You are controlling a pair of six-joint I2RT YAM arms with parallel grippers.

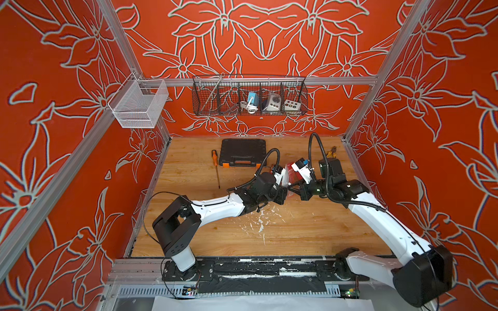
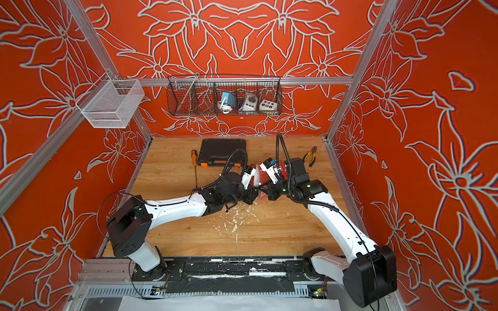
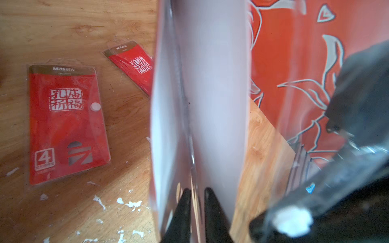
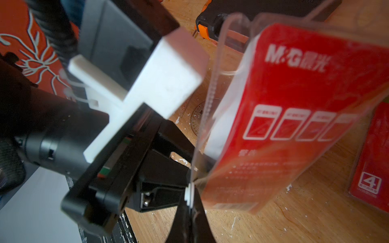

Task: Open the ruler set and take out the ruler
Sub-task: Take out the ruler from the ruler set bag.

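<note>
Right wrist view: the right jaws are clamped on the white snap [image 4: 190,192] of the ruler set [image 4: 294,101], held above the bench [image 4: 284,229] between both jaws — the left jaws straddle its clear edge, grip unclear — likely to pull it open.

Walls [image 1: 54,80]: orange-red with grey-white outlined flowers. Counter [image 1: 296,237]: pale wood grain, flecked white. Case [image 1: 242,150]: black with orange latches. Screwdriver [image 1: 214,157]: orange handle. Ruler set [image 4: 294,105]: red card with white print in a clear sleeve; the packs [image 3: 65,124] are the same red, with brown top bands. Arms [image 1: 215,207]: white and black. Mesh basket [image 1: 137,105]: white. Wire basket [image 1: 210,97]: black
</note>
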